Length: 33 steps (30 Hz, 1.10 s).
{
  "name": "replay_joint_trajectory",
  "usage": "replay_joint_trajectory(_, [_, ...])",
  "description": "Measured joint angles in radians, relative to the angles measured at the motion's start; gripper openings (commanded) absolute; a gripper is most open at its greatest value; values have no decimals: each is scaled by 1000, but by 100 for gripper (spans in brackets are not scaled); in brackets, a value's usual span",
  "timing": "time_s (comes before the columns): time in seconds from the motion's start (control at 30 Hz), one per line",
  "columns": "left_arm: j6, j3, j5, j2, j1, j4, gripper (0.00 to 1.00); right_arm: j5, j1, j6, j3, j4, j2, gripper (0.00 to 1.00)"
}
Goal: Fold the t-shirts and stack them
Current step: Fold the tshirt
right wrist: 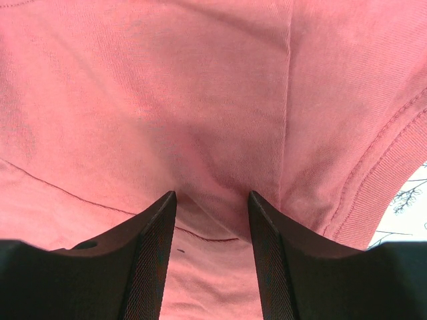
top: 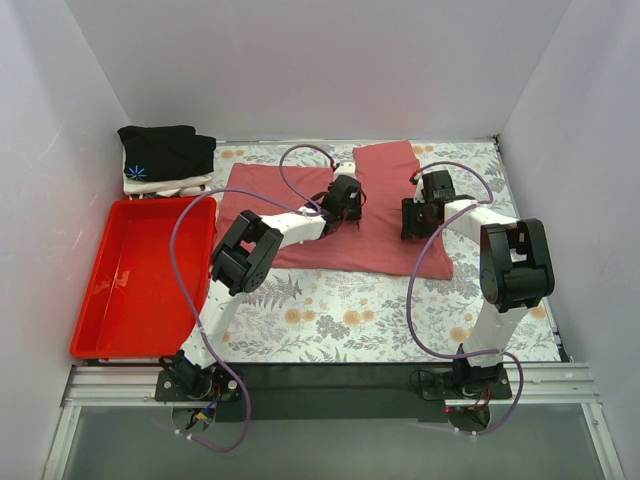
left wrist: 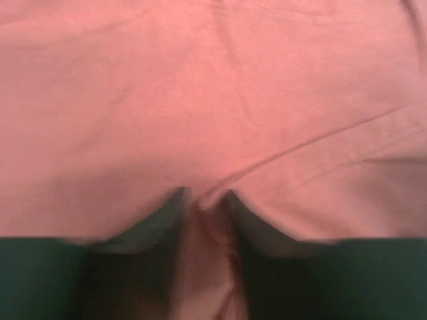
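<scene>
The salmon-red t-shirt (top: 300, 215) lies spread on the middle of the floral table, one part folded up toward the back (top: 388, 165). My left gripper (top: 346, 207) is down on its middle; in the left wrist view the gripper (left wrist: 205, 197) is partly open and opening, with a ridge of the salmon-red cloth (left wrist: 200, 87) between its fingers. My right gripper (top: 415, 218) is down on the shirt's right part; in the right wrist view it (right wrist: 212, 197) is open, fingertips pressed into the cloth (right wrist: 200, 100) with a hem between them. A folded black t-shirt (top: 165, 150) lies on a white one (top: 170, 186) at the back left.
A red plastic tray (top: 100, 300) stands along the left side of the table. White walls close in the left, back and right. The floral cloth (top: 330, 320) shows in front of the shirt. Purple cables loop over both arms.
</scene>
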State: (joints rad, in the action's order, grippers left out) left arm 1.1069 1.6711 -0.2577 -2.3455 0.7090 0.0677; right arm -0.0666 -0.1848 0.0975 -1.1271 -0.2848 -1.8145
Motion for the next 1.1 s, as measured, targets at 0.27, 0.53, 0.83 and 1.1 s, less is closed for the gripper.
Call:
replay_joint_trajectory(0.27, [-80, 10, -92, 23, -11, -15, 77, 8, 0, 0, 0, -4, 13, 42])
replay_joint_trajectory(0.53, [-112, -236, -189, 312, -25, -5, 80, 11, -6, 2, 30, -4, 141, 42])
replay_joint_trajectory(0.83, [8, -581, -237, 549, -68, 6, 81, -30, -52, 11, 130, 23, 173, 42])
replay_joint_trajectory(1.1, [98, -755, -220, 551, -70, -18, 81, -15, -52, 15, 185, 41, 144, 42])
